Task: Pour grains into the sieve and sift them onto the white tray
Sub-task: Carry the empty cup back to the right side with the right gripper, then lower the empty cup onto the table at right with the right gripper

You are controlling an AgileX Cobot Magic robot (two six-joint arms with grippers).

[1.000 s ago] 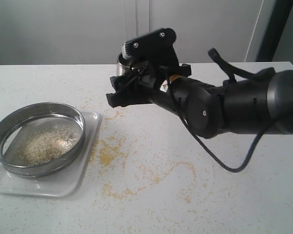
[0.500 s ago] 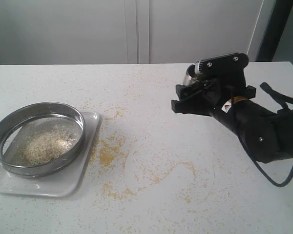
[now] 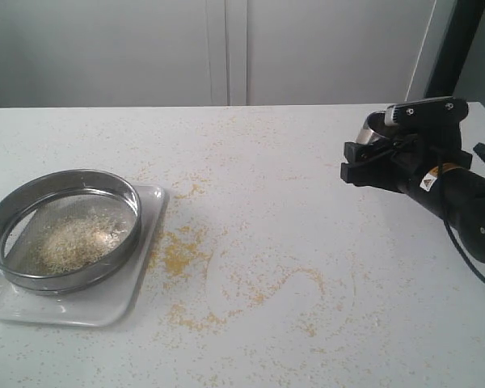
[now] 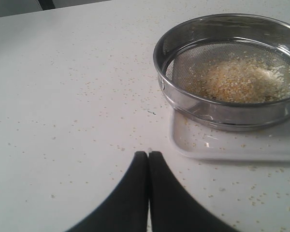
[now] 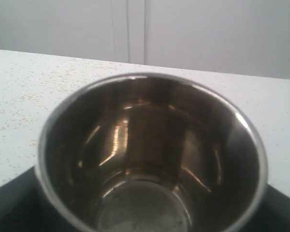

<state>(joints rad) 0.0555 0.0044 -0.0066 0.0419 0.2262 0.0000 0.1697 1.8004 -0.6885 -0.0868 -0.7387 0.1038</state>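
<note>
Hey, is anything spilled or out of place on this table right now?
Yes. Yellow specks are strewn over the table, thickest just beside the white tray, outside the sieve. The right hand holds a steel cup that looks empty.

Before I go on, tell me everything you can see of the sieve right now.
The sieve is a wide, shallow round ring of shiny steel with a fine grey mesh bottom. It sits upright and level on the white tray, at the left of the table in the exterior view. A low pile of pale beige and yellowish grains lies on the mesh, with bare mesh around it. Only the tray and the grains touch it.
</note>
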